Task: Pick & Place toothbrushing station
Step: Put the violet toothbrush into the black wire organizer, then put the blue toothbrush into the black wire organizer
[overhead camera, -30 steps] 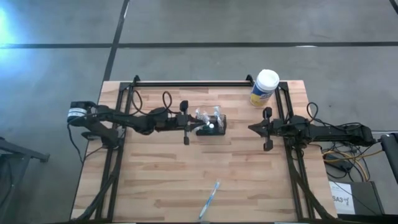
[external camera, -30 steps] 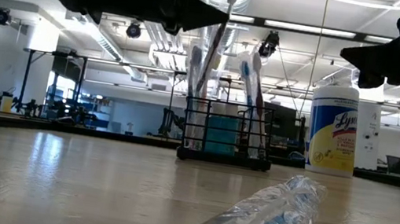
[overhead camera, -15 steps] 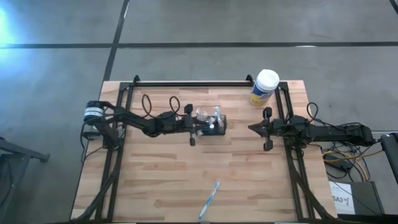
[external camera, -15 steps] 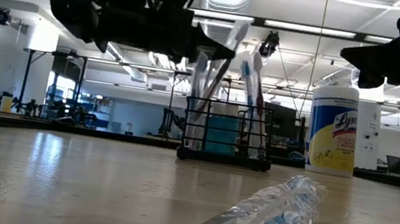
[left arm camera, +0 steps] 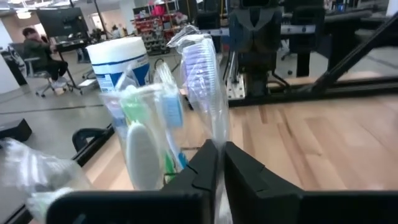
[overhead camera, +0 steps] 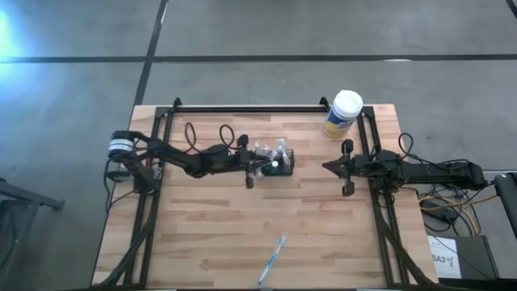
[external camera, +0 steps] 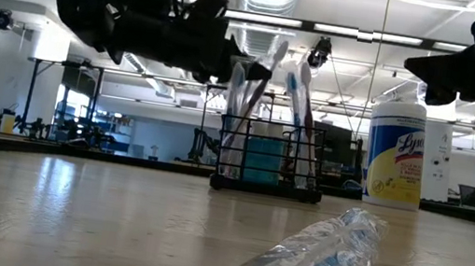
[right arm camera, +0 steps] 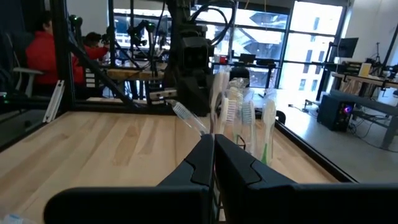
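Note:
The black wire-mesh caddy [overhead camera: 277, 164] stands on the table's far middle, with several clear-wrapped toothbrushes upright in it [external camera: 300, 124]. My left gripper [overhead camera: 251, 167] is at the caddy's left side, above its rim in the low view [external camera: 228, 59], starting to open around a wrapped toothbrush [left arm camera: 202, 68]. My right gripper [overhead camera: 325, 167] hovers to the right of the caddy, shut and empty; it also shows in the right wrist view [right arm camera: 213, 152]. Another wrapped toothbrush [overhead camera: 272, 260] lies flat near the table's near edge. My left gripper has the wrapped toothbrush's handle [left arm camera: 215, 134], below the bristle head, between its two fingers. The fingers come level from the table's left and lie across the brush. The brush stands tilted, head up [external camera: 277, 52], with its lower end down inside the caddy [external camera: 232, 156].
A white-lidded yellow-and-blue canister [overhead camera: 343, 113] stands at the far right, behind my right arm. Black frame rails [overhead camera: 250, 107] run along the far and side edges. People sit in the room beyond the table [right arm camera: 43, 53]. Bare wood lies between the caddy and the near toothbrush.
My left gripper has gone toward the table's right edge and down, up to the caddy, and has begun to open around the wrapped toothbrush. The brush has come lower and tipped more, its lower end going into the caddy.

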